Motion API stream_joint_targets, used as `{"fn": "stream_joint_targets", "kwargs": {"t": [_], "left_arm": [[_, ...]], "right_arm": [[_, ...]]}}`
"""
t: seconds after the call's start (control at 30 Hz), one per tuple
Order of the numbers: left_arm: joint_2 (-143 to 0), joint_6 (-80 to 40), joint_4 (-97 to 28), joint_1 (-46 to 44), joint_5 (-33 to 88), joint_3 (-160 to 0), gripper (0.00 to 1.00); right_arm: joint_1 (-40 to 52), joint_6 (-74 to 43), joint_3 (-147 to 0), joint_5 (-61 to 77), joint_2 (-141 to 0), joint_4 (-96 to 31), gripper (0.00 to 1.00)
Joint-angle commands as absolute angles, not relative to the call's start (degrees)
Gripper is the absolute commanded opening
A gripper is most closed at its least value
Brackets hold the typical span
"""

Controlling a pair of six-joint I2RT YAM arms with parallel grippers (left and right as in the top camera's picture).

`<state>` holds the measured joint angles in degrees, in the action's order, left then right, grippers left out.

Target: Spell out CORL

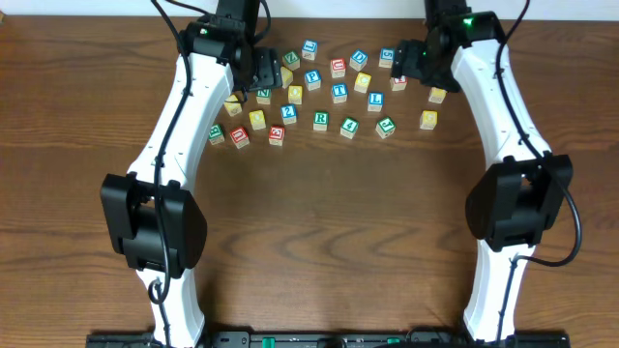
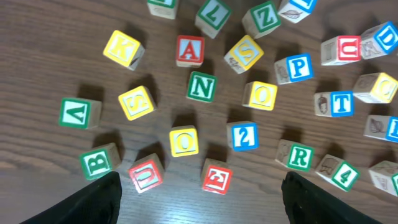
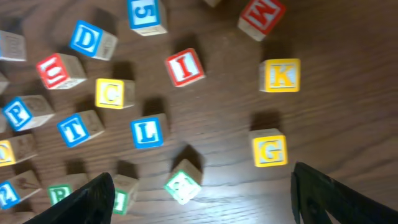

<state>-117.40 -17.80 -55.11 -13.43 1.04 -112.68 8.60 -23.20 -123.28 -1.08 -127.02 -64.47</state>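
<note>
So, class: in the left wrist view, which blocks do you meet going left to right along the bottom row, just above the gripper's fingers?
From left: green B → red U → another red block, character unclear → green R → green 4.

About thirty alphabet cubes [image 1: 320,120], some hidden, two robot arms [image 1: 179,116], one wooden table [image 1: 329,222]

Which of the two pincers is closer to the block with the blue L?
The right one. The right pincer hovers just beyond the blue L block, to its right; the left pincer hovers far off to its left, with several blocks between.
</note>
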Motion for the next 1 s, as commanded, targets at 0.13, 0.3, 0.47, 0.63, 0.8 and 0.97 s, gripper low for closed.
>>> {"fn": "stream_joint_targets", "kwargs": {"t": [0.13, 0.3, 0.47, 0.63, 0.8, 0.97], "left_arm": [[-117.84, -16.36, -55.48, -11.79, -1.15, -111.96, 0.81], [-117.95, -16.56, -55.44, -9.41, -1.15, -111.90, 0.81], [-118.02, -18.33, -54.85, -8.03, -1.15, -111.81, 0.80], [-118.21, -18.35, -52.29, -8.10, -1.15, -111.81, 0.79], [-119.28, -18.28, -47.79, -8.03, -1.15, -111.83, 0.80], [-120.25, -18.31, -47.05, -8.08, -1.15, -111.83, 0.78]], "right_arm": [[7.81, -19.22, -123.96, 3.20, -126.72, -64.77, 0.88], [9.21, -19.33, -123.96, 3.18, -126.72, -64.53, 0.88], [10.33, -20.75, -123.94, 3.14, -126.72, -64.05, 0.88], [11.40, -21.23, -123.94, 3.16, -126.72, -60.88, 0.86], [12.19, -21.23, -123.94, 3.16, -126.72, -58.61, 0.85], [12.51, -22.72, -123.94, 3.31, -126.96, -55.88, 0.84]]}}
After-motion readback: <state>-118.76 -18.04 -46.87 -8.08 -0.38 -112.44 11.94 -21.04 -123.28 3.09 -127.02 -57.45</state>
